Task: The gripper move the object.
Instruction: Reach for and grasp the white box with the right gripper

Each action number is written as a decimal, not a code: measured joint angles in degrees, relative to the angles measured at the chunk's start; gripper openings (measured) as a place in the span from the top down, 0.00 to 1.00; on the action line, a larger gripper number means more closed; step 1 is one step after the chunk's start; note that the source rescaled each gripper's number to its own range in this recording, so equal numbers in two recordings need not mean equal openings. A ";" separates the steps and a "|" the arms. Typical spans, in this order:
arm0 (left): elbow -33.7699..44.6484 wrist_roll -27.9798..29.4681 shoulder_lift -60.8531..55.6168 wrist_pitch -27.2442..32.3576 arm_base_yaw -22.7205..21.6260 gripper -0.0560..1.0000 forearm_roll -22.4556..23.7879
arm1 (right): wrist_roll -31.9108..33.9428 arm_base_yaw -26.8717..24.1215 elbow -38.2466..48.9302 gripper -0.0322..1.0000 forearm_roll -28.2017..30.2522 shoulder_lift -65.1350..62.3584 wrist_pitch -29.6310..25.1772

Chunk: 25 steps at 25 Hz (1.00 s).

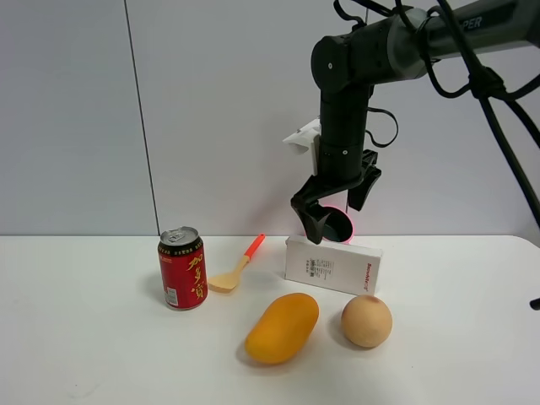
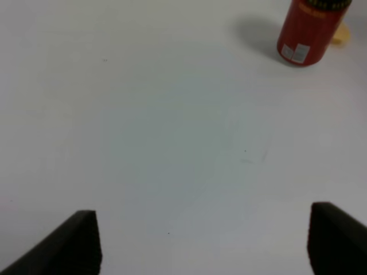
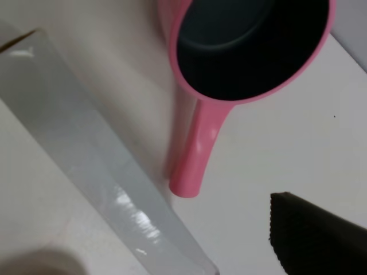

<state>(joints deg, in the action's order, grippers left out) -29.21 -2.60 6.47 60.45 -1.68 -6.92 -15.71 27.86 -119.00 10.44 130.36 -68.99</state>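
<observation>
White "PER" marks the dark grey robot arm (image 1: 498, 17). Yellow Chinese characters run down the red drink can (image 1: 182, 268) (print on the white cardboard box (image 1: 332, 265) is unreadable).

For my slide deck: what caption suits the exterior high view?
Right gripper, open, hovers near the white box and pink scoop; red can, spatula, mango and peach sit nearby.

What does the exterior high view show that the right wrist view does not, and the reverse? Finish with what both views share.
Only the exterior high view: the red can, the mango, the orange-handled spatula and the whole right gripper, jaws apart above the white box.
Only the right wrist view: the full handle of the pink scoop, lying beside the box.
Both: the box, the scoop (from outside, its pink rim and dark opening behind the box) and the white table.
</observation>
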 joint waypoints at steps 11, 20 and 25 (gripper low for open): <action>0.00 0.00 0.00 0.00 0.00 0.00 0.00 | -3.11 -2.58 0.00 0.04 -9.25 0.22 1.10; 0.00 0.00 0.00 0.00 0.00 0.00 0.06 | -3.48 -2.58 -0.02 0.05 -9.15 5.70 1.74; 0.00 0.00 0.00 0.00 0.00 0.00 0.06 | -3.48 -2.58 -0.02 0.09 -8.93 7.00 2.05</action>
<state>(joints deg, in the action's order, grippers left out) -29.21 -2.60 6.47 60.45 -1.68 -6.87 -19.19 25.28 -119.03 1.52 137.36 -66.94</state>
